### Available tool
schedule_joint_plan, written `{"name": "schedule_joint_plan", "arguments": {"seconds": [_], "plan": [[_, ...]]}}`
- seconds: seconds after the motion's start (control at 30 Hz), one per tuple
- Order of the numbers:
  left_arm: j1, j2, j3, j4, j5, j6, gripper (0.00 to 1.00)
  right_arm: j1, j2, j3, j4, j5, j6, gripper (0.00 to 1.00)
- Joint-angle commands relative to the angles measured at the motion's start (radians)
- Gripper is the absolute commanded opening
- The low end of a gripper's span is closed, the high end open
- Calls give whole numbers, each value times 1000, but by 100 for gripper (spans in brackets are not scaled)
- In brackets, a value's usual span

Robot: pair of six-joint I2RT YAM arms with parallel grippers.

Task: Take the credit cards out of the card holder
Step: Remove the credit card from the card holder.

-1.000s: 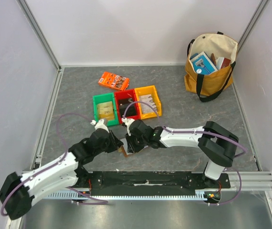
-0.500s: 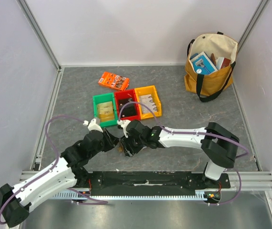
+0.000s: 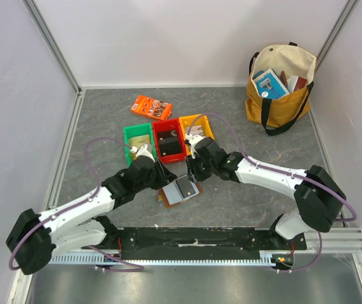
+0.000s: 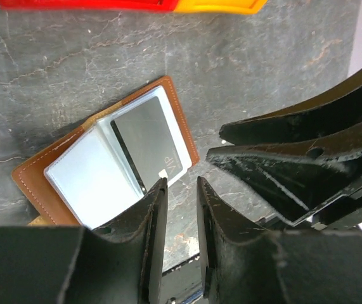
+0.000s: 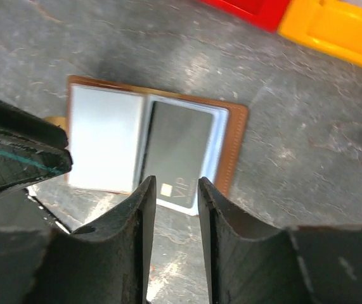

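The brown card holder [image 3: 170, 196] lies open on the table, pale blue lining up. A dark grey credit card [image 3: 186, 187] marked VIP sits in its right half. In the left wrist view the holder [image 4: 38, 183] and card [image 4: 148, 142] lie just beyond my left gripper [image 4: 181, 187], which is slightly open and empty. In the right wrist view the holder [image 5: 234, 149] and card [image 5: 181, 152] lie just beyond my right gripper [image 5: 173, 187], also slightly open and empty. From above, the left gripper [image 3: 161, 176] and right gripper [image 3: 192, 173] hover at the holder's far edge.
Green bin [image 3: 139, 144], red bin [image 3: 169, 143] and yellow bin [image 3: 200, 126] stand in a row just behind the grippers. An orange printed box [image 3: 151, 107] lies further back. A yellow tote bag [image 3: 281, 85] with books stands at the back right. The two grippers are close together.
Both grippers have moved back from over the card holder toward the bins. The holder, covered by them before, now lies open in plain view.
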Motion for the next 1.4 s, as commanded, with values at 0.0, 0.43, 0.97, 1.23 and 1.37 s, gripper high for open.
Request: {"name": "schedule_joint_plan", "arguments": {"seconds": [0.0,0.43,0.97,1.23,1.37], "plan": [[-2,93,-3,143,66,7,31,-42,17,-59,97,-69,14,36],[-1,210,-187,398,81,-77,30,-71,129,-138,230,-131,25,13],[2,323,-327,703,184,-117,30,-73,160,-221,299,-175,65,7],[2,328,-379,804,181,-157,21,-73,159,-227,299,-172,66,7],[2,306,-404,829,170,-160,20,-73,162,-228,300,-171,68,7]]}}
